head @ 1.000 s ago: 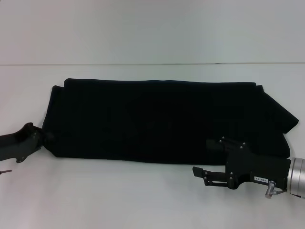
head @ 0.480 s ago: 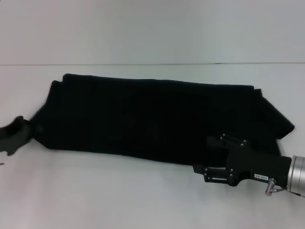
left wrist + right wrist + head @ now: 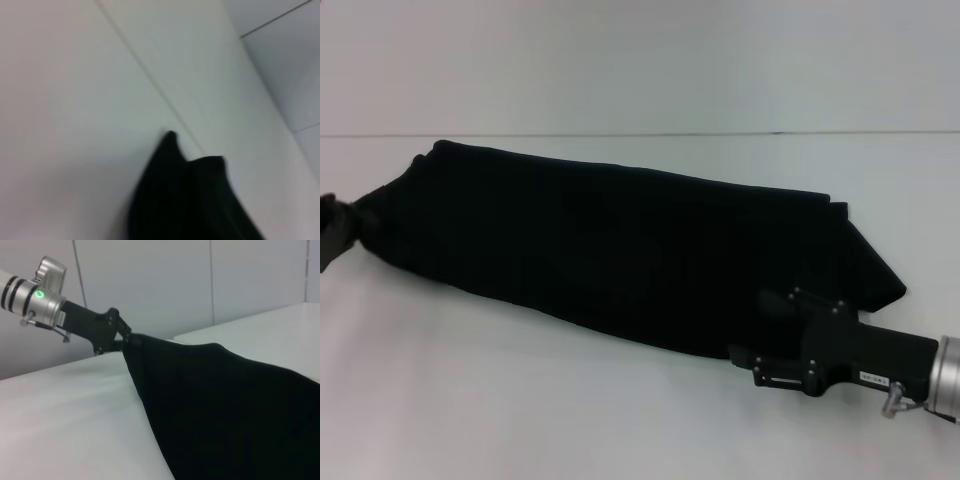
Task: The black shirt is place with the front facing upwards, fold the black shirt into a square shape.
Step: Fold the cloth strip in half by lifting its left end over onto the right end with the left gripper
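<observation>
Apparently left gripper (image 3: 350, 225) jaws clamped on black shirt (image 3: 620, 250), right gripper (image 3: 760, 340) jaws open.

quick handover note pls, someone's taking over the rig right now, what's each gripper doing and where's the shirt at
Left gripper: shut on the left end of the black shirt, lifted off the table.
Right gripper: at the shirt's near edge toward its right end; its jaws are open.
Shirt: folded into a long band across the table, left end raised, no lettering showing.
Done: lengthwise fold.
Left: fold the band end over end into a square, then release.
</observation>
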`<state>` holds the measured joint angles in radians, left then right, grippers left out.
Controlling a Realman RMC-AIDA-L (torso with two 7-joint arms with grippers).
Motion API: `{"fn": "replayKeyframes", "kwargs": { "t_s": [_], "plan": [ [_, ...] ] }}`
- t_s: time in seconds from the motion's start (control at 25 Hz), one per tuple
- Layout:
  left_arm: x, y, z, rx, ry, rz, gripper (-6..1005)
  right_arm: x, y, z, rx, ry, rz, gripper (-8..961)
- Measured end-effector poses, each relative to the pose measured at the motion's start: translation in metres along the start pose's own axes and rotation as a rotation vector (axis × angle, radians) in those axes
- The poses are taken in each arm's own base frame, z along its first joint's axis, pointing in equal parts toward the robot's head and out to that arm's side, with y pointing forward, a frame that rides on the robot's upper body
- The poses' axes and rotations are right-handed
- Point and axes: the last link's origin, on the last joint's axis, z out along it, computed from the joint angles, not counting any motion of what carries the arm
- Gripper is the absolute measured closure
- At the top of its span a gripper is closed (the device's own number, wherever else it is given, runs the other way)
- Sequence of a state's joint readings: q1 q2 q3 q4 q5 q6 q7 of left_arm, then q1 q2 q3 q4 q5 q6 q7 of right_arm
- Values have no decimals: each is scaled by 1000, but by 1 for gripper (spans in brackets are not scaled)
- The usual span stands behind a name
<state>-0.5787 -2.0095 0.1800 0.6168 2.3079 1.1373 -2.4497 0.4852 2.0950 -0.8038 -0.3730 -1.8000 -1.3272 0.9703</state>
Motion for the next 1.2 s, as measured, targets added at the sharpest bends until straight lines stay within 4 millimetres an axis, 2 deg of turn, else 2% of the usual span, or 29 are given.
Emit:
{"fn": "replayKeyframes", "kwargs": {
  "t_s": [0.2,0.4,0.6,0.68,0.8,0.84,0.92,1.04,1.2],
  "plan": [
    [1,26,3,-148,-1,7,980,10,3,-11,33,-7,37,26],
    [-15,81,26,-373,-79,53,979,22,12,-22,38,-11,78,26],
    [-52,145,63,-536,-196,123,978,37,24,-44,68,-44,142,26],
    [-80,172,80,-582,-270,163,978,45,29,-56,93,-58,172,26],
    [-122,200,100,-614,-372,226,977,54,37,-73,127,-75,208,26],
    [-133,204,104,-615,-397,237,977,58,40,-79,137,-80,220,26],
    [-174,208,118,-608,-478,267,976,63,45,-89,160,-87,237,26],
    [-218,198,127,-554,-539,298,976,67,48,-97,175,-91,251,26],
    [-246,177,123,-521,-551,284,975,68,49,-99,174,-92,252,26]
  ]
}}
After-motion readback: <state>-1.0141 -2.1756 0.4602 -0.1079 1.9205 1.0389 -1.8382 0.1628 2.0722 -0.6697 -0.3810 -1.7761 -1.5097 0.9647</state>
